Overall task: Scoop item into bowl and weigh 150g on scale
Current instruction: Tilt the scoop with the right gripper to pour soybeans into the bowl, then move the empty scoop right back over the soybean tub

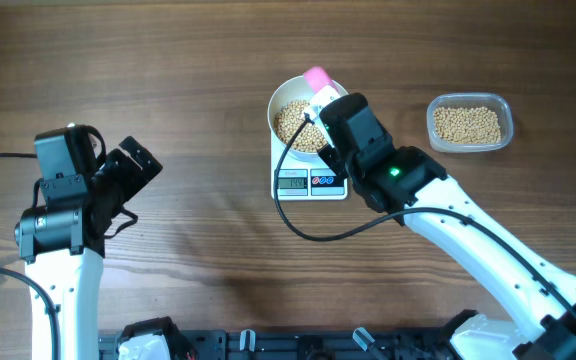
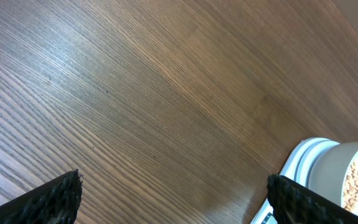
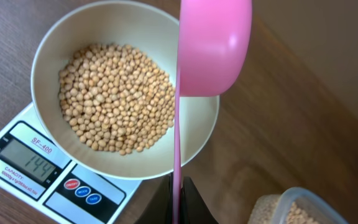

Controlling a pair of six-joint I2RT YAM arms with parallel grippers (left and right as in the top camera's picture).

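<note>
A white bowl (image 3: pixel 55 43) holding beige beans (image 3: pixel 114 93) rests on the white scale (image 3: pixel 33 158), whose display reads 144. My right gripper (image 3: pixel 178 198) is shut on the thin handle of a pink scoop (image 3: pixel 213 46); the scoop hangs turned on its side over the bowl's right rim. From overhead, the right gripper (image 1: pixel 320 108) sits over the bowl (image 1: pixel 284 98) on the scale (image 1: pixel 310 182). My left gripper (image 1: pixel 140 165) stands open far to the left over bare wood. The left wrist view shows its dark fingertips (image 2: pixel 55 196) wide apart, with the bowl (image 2: pixel 347 174) at the right edge.
A clear plastic tub (image 1: pixel 470 122) of more beans stands right of the scale, and its corner (image 3: pixel 291 208) shows in the right wrist view. A black cable (image 1: pixel 313 232) loops in front of the scale. The right arm (image 1: pixel 488 250) crosses the table's right side.
</note>
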